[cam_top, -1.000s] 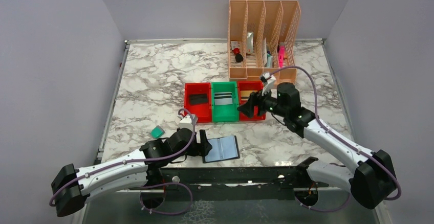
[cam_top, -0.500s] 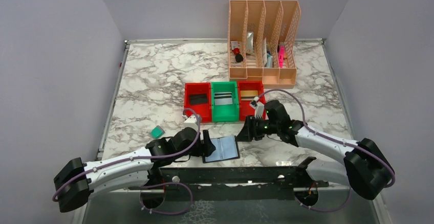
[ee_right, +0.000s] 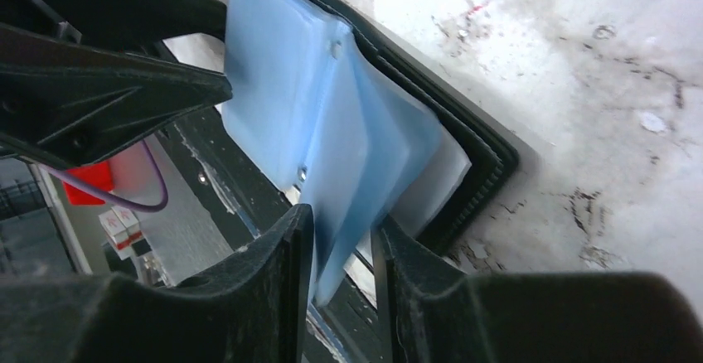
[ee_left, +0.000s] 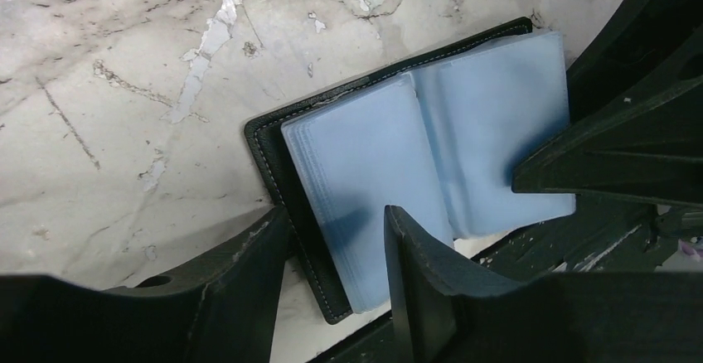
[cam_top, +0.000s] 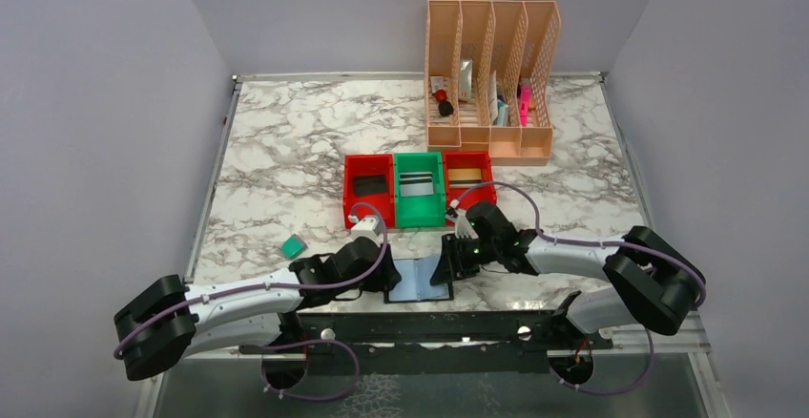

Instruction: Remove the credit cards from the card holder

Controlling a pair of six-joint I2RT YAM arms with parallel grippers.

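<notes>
The card holder (cam_top: pixel 417 280) lies open near the table's front edge, black cover down, blue-grey sleeves up (ee_left: pixel 398 147). My left gripper (cam_top: pixel 389 278) straddles its left edge: one finger is on the table beside the black cover, the other over the sleeves (ee_left: pixel 336 214), with a gap still showing. My right gripper (cam_top: pixel 446 265) is at the holder's right side. Several fanned-up sleeves (ee_right: pixel 332 114) pass between its narrowly open fingers (ee_right: pixel 341 218), resting against one finger and clear of the other. No credit card can be made out in the sleeves.
Behind the holder stand a red bin (cam_top: pixel 367 189), a green bin (cam_top: pixel 418 189) and another red bin (cam_top: pixel 467 172), each with a card in it. A teal block (cam_top: pixel 293 245) lies at the left. An orange file rack (cam_top: pixel 491 74) stands at the back. The black front rail (cam_top: pixel 429 325) runs just below the holder.
The right arm swung down from the right red bin to the holder's right edge. The left gripper stayed at the left edge. Both pairs of jaws have narrowed.
</notes>
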